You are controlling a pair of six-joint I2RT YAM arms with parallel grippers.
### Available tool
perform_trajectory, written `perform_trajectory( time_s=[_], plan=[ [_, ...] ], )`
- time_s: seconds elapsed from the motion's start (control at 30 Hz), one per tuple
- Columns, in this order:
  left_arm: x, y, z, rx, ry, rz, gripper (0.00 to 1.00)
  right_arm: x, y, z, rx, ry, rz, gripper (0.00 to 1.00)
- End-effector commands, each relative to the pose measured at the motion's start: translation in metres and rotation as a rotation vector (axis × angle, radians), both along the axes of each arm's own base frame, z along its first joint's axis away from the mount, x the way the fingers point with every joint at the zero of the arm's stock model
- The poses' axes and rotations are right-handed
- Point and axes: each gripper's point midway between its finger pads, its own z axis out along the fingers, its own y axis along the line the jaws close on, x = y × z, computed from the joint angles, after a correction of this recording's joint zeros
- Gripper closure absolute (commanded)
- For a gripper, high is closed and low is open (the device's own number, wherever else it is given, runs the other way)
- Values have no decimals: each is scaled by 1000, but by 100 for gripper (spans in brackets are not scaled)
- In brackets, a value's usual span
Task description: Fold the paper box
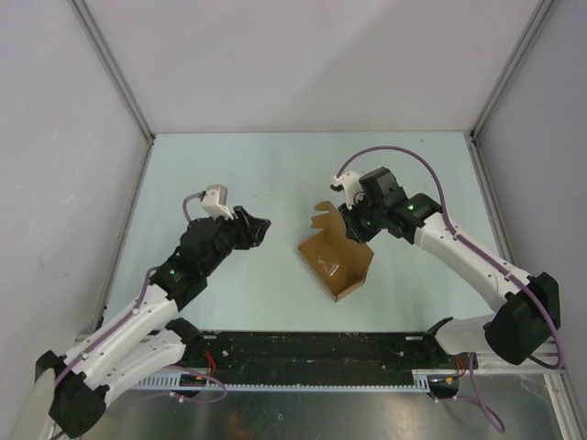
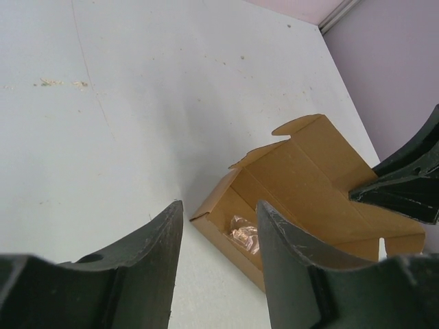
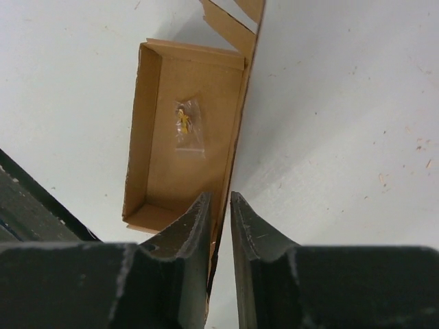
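Observation:
The paper box [image 1: 335,261] is a brown cardboard tray standing open on the table, with its lid flap [image 1: 323,214] raised along the far side. My right gripper [image 1: 353,223] is closed on the edge of that lid flap; in the right wrist view the cardboard edge runs between its fingertips [image 3: 219,199] beside the tray [image 3: 185,164]. My left gripper [image 1: 260,226] is open and empty, hovering left of the box. In the left wrist view the box [image 2: 302,178] lies just beyond its spread jaws [image 2: 218,209], and the right gripper's fingers [image 2: 394,185] show on the lid.
A small clear plastic bag [image 3: 186,125] with a yellow item lies inside the tray, also seen in the left wrist view [image 2: 243,233]. A black rail [image 1: 312,353] runs along the near table edge. Enclosure walls stand on three sides.

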Motion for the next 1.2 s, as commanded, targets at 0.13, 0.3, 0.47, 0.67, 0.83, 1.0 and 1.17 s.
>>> perform_trajectory(
  time_s=[0.13, 0.3, 0.47, 0.67, 0.83, 1.0, 1.17],
  plan=[
    [-9, 20, 8, 27, -50, 41, 50, 8, 30, 39, 115, -173, 368, 93],
    [-14, 28, 10, 36, -47, 59, 50, 11, 32, 62, 163, -277, 577, 100],
    [-21, 29, 5, 33, -24, 51, 50, 24, 36, 66, 104, -339, 691, 100],
    [-26, 33, 1, 27, -8, 57, 49, 36, 46, 58, 18, -289, 831, 95],
    [-29, 36, -6, 39, 13, 63, 49, 27, 48, 40, -18, -103, 936, 90],
    [-30, 38, -10, 40, 23, 75, 49, 25, 63, 33, -7, -111, 971, 89],
    [-31, 42, -12, 45, 28, 87, 48, 28, 70, 38, 6, -193, 928, 65]
  ],
)
